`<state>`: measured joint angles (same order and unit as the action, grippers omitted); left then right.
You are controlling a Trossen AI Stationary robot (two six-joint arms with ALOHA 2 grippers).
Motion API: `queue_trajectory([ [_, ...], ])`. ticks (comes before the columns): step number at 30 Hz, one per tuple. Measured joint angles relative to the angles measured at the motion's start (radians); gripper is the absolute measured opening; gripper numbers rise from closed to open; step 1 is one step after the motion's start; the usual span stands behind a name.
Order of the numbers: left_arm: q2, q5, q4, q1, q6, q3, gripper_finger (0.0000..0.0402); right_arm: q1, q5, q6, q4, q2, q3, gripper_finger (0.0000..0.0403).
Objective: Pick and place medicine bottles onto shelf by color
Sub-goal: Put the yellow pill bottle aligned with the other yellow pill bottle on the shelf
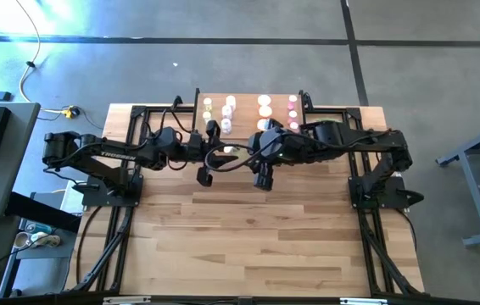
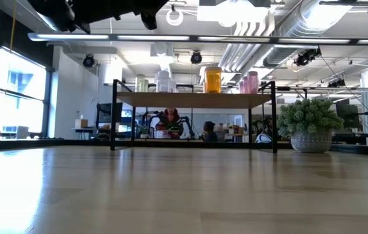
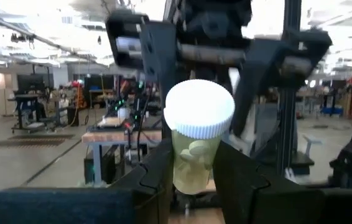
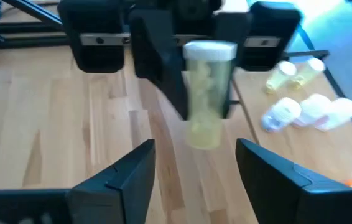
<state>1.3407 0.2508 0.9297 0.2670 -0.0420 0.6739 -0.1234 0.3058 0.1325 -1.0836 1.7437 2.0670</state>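
The yellow-green bottle hangs in mid-air near the shelf, clamped by the left gripper; the right gripper stands spread, empty. A thin grip could let it slip or topple neighbours on landing.

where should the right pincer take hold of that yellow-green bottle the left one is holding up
Probably on the lower body of the yellow-green bottle, below the left pincer, which clamps its middle. It stands upright, white cap on top, so come in level from the side with the open right pincer.
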Motion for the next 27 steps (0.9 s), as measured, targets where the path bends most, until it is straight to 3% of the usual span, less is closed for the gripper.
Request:
queue_trajectory([
  [4,0.000,-0.025,-0.057,-0.001,0.031,0.000,0.0088,0.000,0.017,-0.001,-0.031,-0.029,0.000,0.0216],
  [8,0.000,-0.112,-0.140,-0.005,0.053,0.000,0.0088,0.006,0.036,-0.003,-0.058,-0.058,0.000,0.0216],
  [17,0.000,-0.454,-0.284,-0.060,0.063,0.000,0.0088,0.008,0.162,-0.058,-0.068,-0.101,0.000,0.0216],
  [22,0.000,-0.649,-0.298,-0.113,0.043,-0.028,0.0088,0.019,0.164,-0.074,-0.081,-0.102,0.000,0.0216],
  [27,0.000,-0.777,-0.314,-0.155,-0.006,-0.070,0.0088,0.027,0.164,-0.089,-0.088,-0.102,0.000,0.0216],
])
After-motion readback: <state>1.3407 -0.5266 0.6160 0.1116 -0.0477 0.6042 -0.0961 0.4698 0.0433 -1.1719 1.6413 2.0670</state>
